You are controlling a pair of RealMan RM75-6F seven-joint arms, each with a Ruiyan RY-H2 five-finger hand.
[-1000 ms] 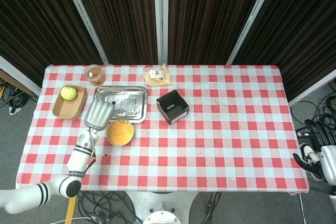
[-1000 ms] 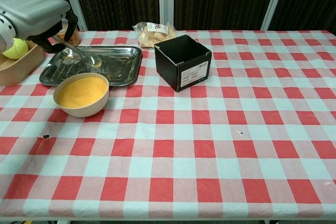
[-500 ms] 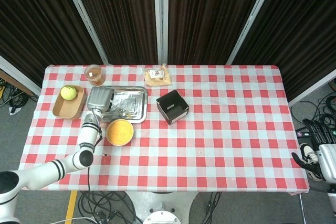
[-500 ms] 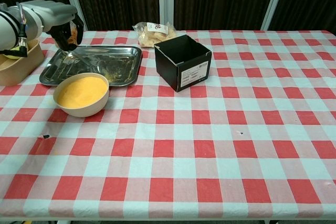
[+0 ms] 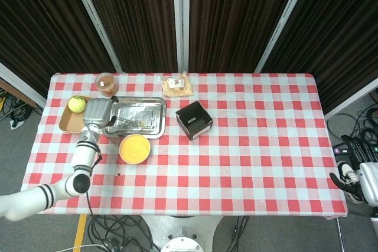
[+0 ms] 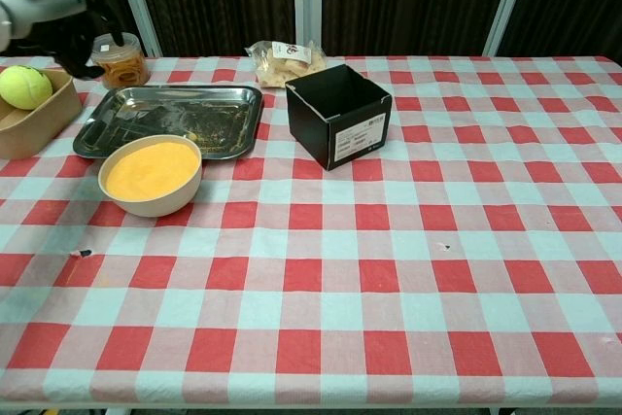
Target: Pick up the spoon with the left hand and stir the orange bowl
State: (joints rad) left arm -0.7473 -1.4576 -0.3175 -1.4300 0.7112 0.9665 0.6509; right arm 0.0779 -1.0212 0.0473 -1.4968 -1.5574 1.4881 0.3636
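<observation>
left hand (image 5: 97, 110) above tray (image 5: 155, 105) edge, grip unclear to us | spoon (image 5: 131, 123) faint in tray | right hand (image 5: 353, 176) half cut off, state unclear

Two cameras, one high and far, one low and near.

The head view looks steeply down on the whole checkered desk (image 5: 248, 146), curtains behind and floor (with cables) at the edges. The chest view sits just above the desk's near edge, facing the curtains, and is much closer. Both share the metal tray (image 5: 137, 116) (image 6: 175, 119), orange bowl (image 5: 134, 149) (image 6: 151, 174) and black box (image 5: 194, 120) (image 6: 340, 114).
</observation>
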